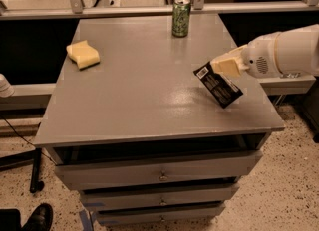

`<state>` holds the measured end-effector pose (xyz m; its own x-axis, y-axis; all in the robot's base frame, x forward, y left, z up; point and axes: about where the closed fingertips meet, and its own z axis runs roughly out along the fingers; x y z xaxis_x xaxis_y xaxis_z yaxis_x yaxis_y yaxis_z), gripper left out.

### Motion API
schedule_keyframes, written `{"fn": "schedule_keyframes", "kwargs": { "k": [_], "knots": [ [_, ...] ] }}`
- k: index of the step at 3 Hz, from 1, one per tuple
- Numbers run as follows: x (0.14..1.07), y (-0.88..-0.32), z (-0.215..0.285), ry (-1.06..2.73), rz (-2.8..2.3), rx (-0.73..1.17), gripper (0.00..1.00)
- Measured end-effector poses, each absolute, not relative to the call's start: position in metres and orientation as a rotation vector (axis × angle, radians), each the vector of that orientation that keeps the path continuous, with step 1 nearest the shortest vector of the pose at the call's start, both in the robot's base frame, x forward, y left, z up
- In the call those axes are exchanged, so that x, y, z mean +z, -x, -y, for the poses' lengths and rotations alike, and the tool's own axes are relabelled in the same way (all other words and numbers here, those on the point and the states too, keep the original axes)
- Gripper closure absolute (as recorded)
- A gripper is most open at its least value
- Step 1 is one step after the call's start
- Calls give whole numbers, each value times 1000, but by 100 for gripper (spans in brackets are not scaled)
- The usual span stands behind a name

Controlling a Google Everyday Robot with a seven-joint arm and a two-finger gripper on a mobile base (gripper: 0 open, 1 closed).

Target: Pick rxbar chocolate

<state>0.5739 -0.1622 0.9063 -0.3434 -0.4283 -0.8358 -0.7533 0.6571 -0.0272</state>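
Gripper (225,68) at 3 o'clock near table (144,105) edge, pinching one black bar (219,85); one can (181,17) at 12, one sponge (83,55) at 10.

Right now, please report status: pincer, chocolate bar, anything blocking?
Pincer over right side of table, shut on rxbar chocolate. Bar tilted, seemingly off the tabletop. Green can and yellow sponge far off, nothing blocking.

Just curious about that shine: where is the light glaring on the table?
Camera view: a pale sheen lies on the table right of centre, just left of the bar, which the gripper holds tilted above the table's right side.
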Motion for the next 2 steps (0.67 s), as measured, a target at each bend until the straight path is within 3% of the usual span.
{"fn": "schedule_keyframes", "kwargs": {
  "k": [2],
  "knots": [
    [985,-597,151,745,-1952,549,100]
  ]
}}
